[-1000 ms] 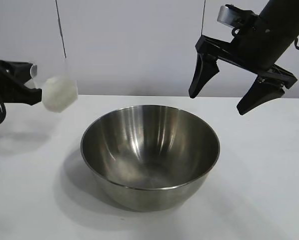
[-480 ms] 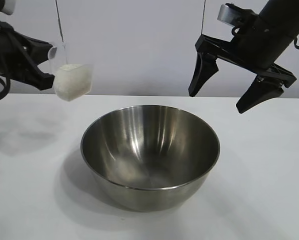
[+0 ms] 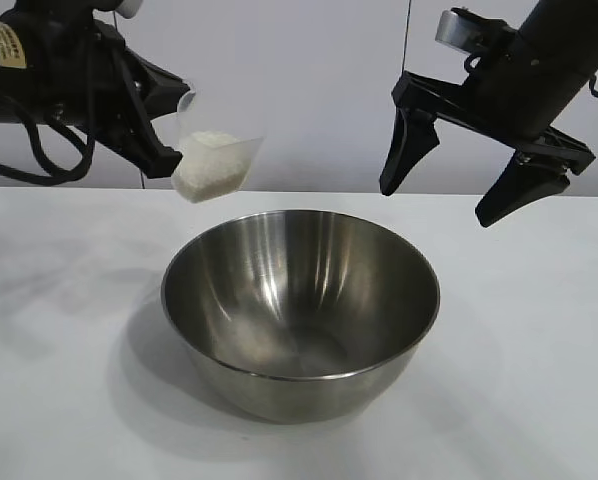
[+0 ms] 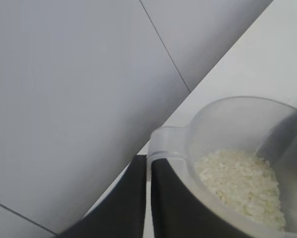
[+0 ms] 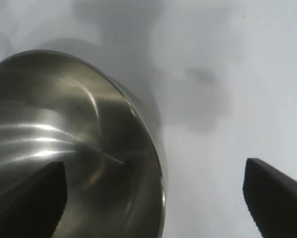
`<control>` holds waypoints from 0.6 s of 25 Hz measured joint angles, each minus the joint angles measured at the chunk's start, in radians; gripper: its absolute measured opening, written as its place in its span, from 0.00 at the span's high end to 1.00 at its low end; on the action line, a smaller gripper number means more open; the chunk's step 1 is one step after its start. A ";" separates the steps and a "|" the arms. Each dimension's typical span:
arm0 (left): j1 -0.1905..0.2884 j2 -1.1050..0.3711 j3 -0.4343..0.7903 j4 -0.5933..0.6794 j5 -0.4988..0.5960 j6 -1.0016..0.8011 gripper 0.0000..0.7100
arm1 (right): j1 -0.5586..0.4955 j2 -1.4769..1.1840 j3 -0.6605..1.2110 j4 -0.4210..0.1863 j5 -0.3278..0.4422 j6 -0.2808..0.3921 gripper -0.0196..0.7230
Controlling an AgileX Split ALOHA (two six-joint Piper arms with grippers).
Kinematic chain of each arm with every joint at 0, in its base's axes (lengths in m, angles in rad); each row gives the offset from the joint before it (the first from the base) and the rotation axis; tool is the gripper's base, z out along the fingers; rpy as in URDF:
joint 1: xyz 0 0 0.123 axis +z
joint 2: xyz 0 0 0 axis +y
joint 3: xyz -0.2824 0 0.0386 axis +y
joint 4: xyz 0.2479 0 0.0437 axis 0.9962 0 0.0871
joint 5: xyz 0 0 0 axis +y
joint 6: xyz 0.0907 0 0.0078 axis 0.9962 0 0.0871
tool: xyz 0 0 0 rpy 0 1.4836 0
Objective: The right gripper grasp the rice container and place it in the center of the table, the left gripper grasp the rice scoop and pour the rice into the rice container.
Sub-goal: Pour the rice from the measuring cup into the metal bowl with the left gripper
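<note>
Change: left gripper [image 3: 169, 135] up and across toward the rice container [image 3: 300, 312] since a second ago, pinching the rice scoop [image 3: 215, 162]; scoop now near the bowl's left rim, higher, tilted.
Rice: rice [image 4: 240, 181] heaped inside the scoop; bowl interior bare steel.
Right gripper: right gripper [image 3: 457, 186] unmoved, fingers spread wide, holding nothing, above the bowl's right rim.
Container: upright, mid-table.
Room to move: open air between scoop and bowl rim; clear gap between the two grippers.
Surface: table [image 3: 539, 380] plain white, soft shadows left of the bowl.
Room: pale wall panels behind, thin seams.
</note>
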 joint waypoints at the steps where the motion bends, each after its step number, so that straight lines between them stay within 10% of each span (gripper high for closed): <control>1: -0.016 0.000 -0.006 0.002 0.009 0.030 0.98 | 0.000 0.000 0.000 -0.003 0.000 0.000 0.08; 15: -0.168 0.000 -0.015 0.008 0.076 0.454 0.98 | 0.000 0.000 0.000 -0.007 0.001 0.000 0.08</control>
